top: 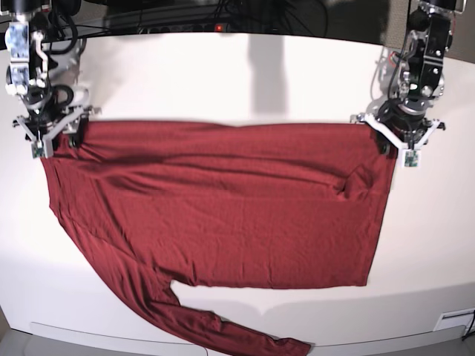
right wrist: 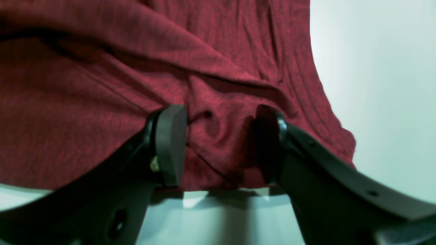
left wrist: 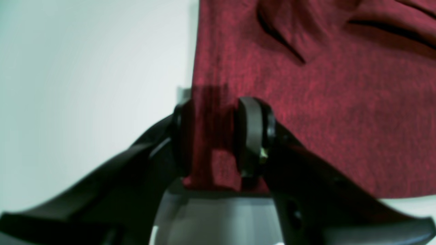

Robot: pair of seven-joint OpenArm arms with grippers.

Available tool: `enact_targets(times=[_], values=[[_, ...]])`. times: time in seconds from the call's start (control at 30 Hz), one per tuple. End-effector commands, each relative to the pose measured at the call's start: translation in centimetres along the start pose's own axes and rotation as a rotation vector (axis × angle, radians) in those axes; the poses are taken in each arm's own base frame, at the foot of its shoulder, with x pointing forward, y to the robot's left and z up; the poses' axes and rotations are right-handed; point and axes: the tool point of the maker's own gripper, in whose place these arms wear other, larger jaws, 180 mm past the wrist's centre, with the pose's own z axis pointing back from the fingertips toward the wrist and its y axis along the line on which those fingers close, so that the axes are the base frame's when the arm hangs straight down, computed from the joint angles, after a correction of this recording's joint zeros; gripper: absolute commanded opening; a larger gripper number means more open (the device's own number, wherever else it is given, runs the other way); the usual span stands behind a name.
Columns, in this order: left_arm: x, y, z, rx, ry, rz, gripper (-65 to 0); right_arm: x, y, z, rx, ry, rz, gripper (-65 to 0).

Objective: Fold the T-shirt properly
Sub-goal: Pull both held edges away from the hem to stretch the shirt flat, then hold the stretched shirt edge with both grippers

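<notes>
A loose sleeve trails off the near edge of the white tabletop. Behind it, the plain dark red long-sleeved T-shirt of thin knit lies spread, its far edge drawn nearly straight, apparently so a fold can start from an even line. At the far corners, the left end effector is part open at the hem corner, and the right end effector is part open over bunched cloth near the shoulder. No brand, label or writing is legible.
</notes>
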Motion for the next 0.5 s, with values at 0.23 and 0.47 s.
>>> enact_targets(times=[0.23, 0.47], values=[[-4.1, -0.5, 4.1, -0.025, 0.151, -0.069, -45.1, -5.4, 0.3, 4.1, -0.010, 0.205, 0.053, -33.6], [-6.3, -0.6, 6.8, 0.017, 0.163, -0.131, -45.1, -6.8, 1.8, 6.5, -0.028, 0.189, -0.021, -33.6]])
